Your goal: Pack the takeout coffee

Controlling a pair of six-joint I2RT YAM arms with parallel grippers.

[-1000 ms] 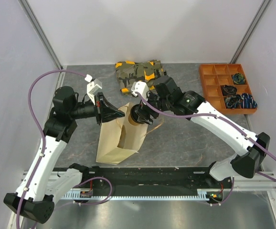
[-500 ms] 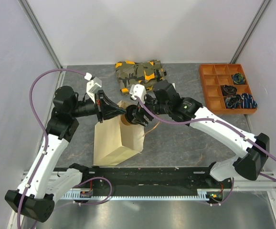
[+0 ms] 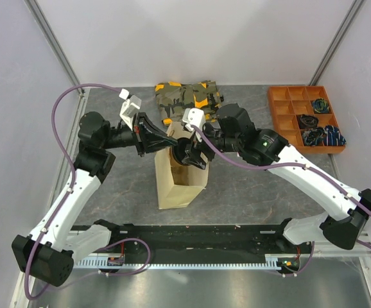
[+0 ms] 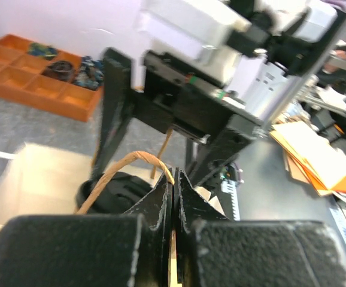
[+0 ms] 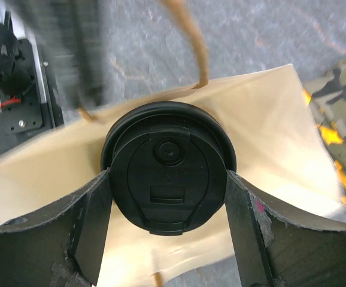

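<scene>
Takeout coffee cup [image 5: 168,156], round black plastic lid upward, axis vertical, at frame centre, clamped by right gripper [image 5: 168,179]; left gripper [image 4: 173,192] pinches brown twisted handle [image 4: 128,162] of tan paper bag [image 3: 176,186].

Tan kraft paper bag [image 3: 179,183] in the middle, and the takeout coffee [image 5: 168,167] above it shows a plain black lid. Behind the bag lies green-brown camouflage cloth [image 3: 187,96] with orange-yellow patches. Right of the bag is a bright orange compartment tray [image 3: 282,104], and under the bag a mottled grey table [image 3: 250,192].
</scene>
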